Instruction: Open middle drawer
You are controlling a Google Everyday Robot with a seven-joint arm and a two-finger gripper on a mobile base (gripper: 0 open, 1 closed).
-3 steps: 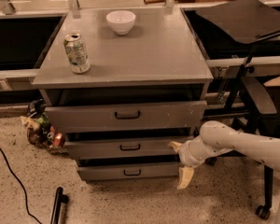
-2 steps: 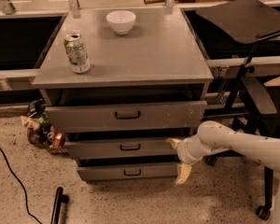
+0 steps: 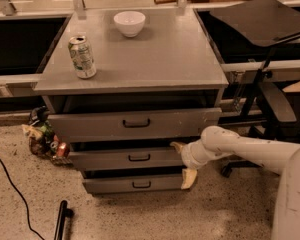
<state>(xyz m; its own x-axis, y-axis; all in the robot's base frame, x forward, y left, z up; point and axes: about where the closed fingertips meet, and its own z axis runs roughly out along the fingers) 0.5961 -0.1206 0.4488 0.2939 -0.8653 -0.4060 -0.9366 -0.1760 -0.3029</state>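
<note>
Jaws released: the two pale fingers stand spread apart, one above the other, and grip nothing. The gripper point(image 3: 182, 165) sits just right of frame centre, in the lower half, at the right end of the drawer stack.

1. Cabinet point(image 3: 155, 59): a grey unit with a flat top fills the middle of the frame. Three drawer fronts are stacked below the top, each narrower than the one above.
2. Arm point(image 3: 250, 149): a white arm enters from the lower right edge and reaches left to the gripper.
3. Top drawer point(image 3: 90, 126): the tallest and widest front, with white scuffs near its right end. A dark gap shows above it.
4. Middle drawer point(image 3: 105, 160): located below the top drawer, just left of the gripper. Its right end lies level with the space between the jaws. The upper finger point(image 3: 178, 147) is at the upper right corner of this front; contact cannot be confirmed. The lower finger point(image 3: 188, 178) hangs lower, beside the right end of the bottom drawer point(image 3: 110, 185).
5. Bar handle point(image 3: 139, 157): small, black, centred on the middle drawer front, well left of the gripper and not between the jaws.
6. Bowl point(image 3: 129, 23): white, upright, at the back of the cabinet top.
7. Can point(image 3: 82, 57): upright, near the left edge of the cabinet top.
</note>
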